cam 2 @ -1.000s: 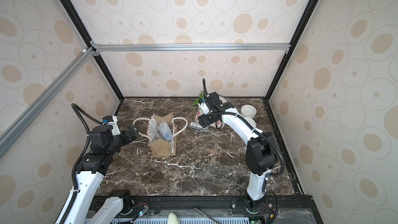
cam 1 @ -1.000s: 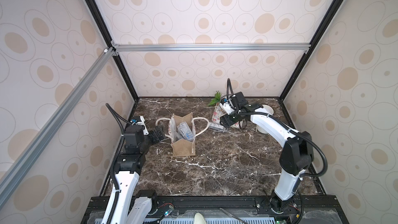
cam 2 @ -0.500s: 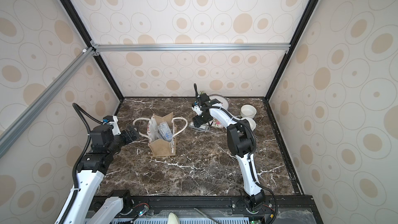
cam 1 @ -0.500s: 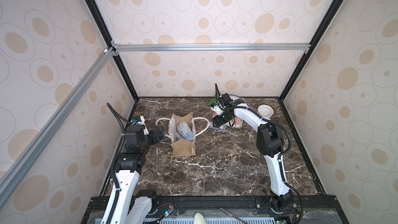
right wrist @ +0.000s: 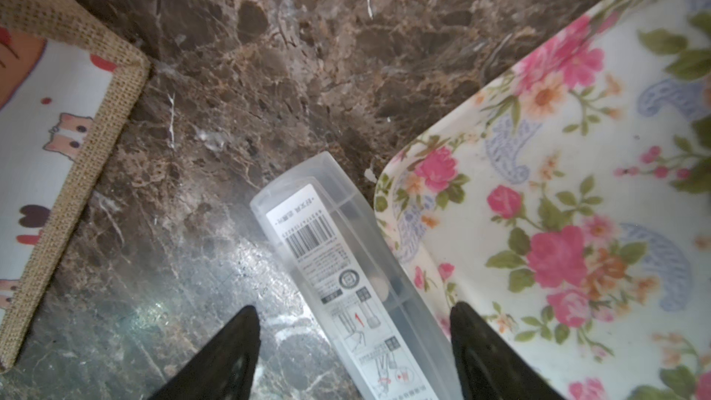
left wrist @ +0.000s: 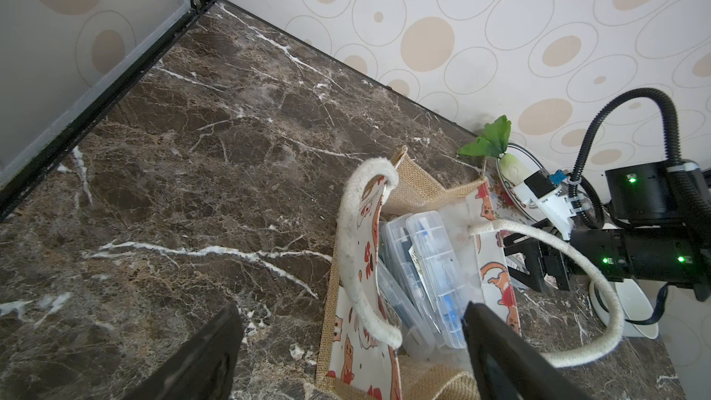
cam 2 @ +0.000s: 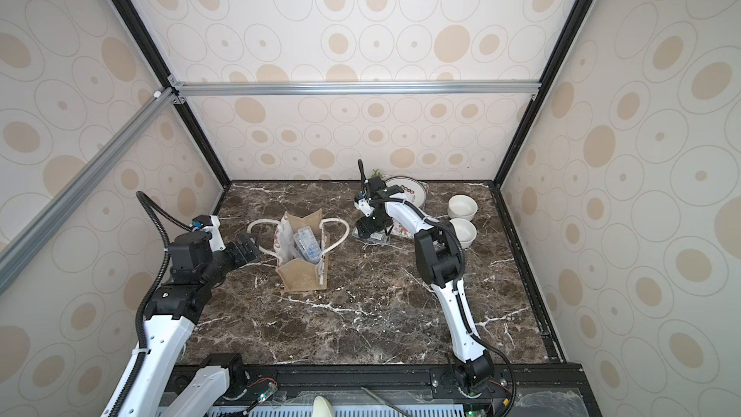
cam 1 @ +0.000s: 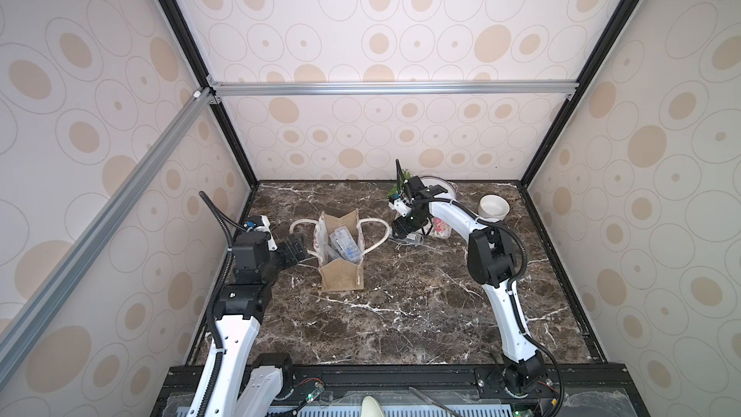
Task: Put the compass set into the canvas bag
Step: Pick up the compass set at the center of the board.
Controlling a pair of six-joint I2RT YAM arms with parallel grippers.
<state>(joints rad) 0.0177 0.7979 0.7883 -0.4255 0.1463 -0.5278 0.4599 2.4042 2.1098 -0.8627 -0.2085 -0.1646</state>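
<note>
Right claw (right wrist: 352, 307) is released, fingers spread wide and pointing down at the bench (cam 1: 401, 314). The compass set (right wrist: 331, 248) lies in the gap between them, and as far as I can see neither finger touches it. It's a clear plastic case with a barcode label facing up. It lies flat on the bench just outside the canvas bag (cam 1: 341, 274), on the side away from the left arm, right up against the edge of a floral mat (right wrist: 538, 186). So it's not in the bag yet.

The bag stands upright and open, rope handles flopped out to either side, and a few similar clear cases (left wrist: 431, 263) are standing inside it.

Left claw (left wrist: 352, 306) is released too, hanging low just beside the bag on the opposite side and aimed at the near rope handle (left wrist: 358, 244), gripping nothing.
</note>
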